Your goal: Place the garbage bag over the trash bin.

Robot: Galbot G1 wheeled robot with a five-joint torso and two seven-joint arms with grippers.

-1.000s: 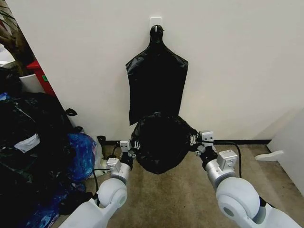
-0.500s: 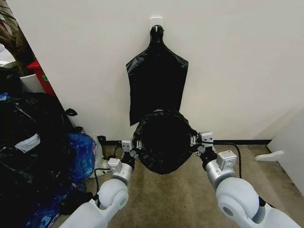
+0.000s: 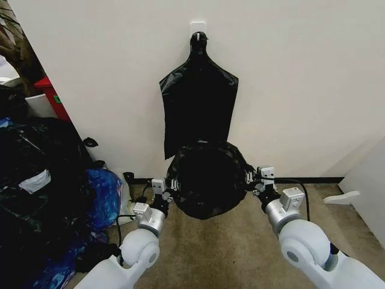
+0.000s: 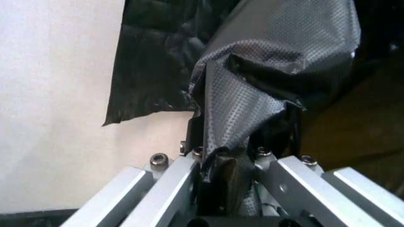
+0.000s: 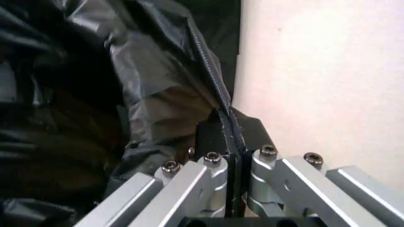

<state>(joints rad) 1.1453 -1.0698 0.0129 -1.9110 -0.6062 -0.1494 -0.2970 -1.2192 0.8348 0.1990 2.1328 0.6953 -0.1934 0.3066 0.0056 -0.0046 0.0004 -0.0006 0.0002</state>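
The garbage bag (image 3: 207, 180) is a glossy black sack held up in front of the wall, its mouth stretched wide between both grippers. My left gripper (image 3: 168, 191) is shut on the bag's left edge. In the left wrist view the crinkled plastic (image 4: 277, 52) is pinched in that gripper (image 4: 243, 156). My right gripper (image 3: 248, 179) is shut on the right edge. The right wrist view shows the bag's (image 5: 126, 94) rim clamped as a thin fold in the right gripper (image 5: 228, 137). The trash bin is hidden.
A flat black bag hangs from a white wall hook (image 3: 197, 27) just behind the held bag. A heap of stuffed black bags (image 3: 36, 174) and a blue bag (image 3: 102, 195) crowd the left. Tan carpet (image 3: 228, 247) lies open below and to the right.
The right gripper has moved outward to the right and the left gripper slightly left, so the bag's mouth is stretched wider. The bag has also sunk a little.
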